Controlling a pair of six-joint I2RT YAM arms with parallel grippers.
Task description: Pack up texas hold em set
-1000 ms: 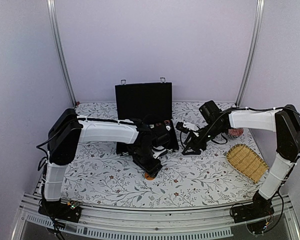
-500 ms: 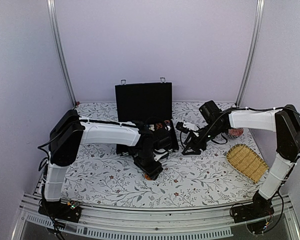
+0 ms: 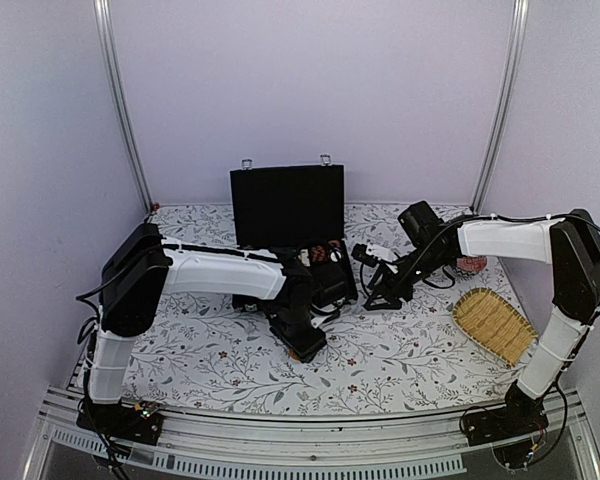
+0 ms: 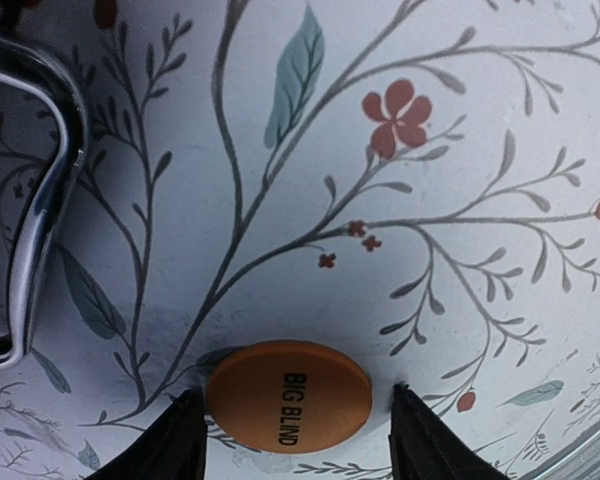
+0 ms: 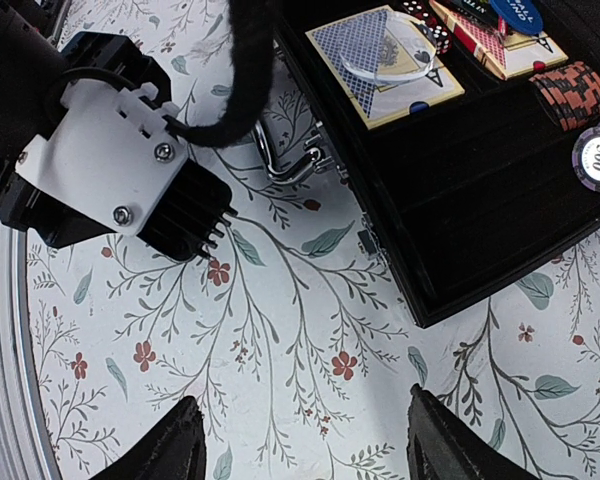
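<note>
Left gripper (image 4: pixel 292 400): jaws apart, one finger (image 4: pixel 175 440) at nine o'clock of the disc (image 4: pixel 280 395) and the other at three o'clock (disc marked BIG BLIND), neither plainly touching it. The jaws are narrower and lower than a second ago.
Disc: flat on the cloth (image 4: pixel 460 150), at six o'clock of the open case (image 3: pixel 286 205), with the handle (image 4: pixel 40 180) nearby.
Judged: the grasp is about to close.
Right gripper (image 5: pixel 302 420): jaws wide, empty, unmoved, at three o'clock of the case.
</note>
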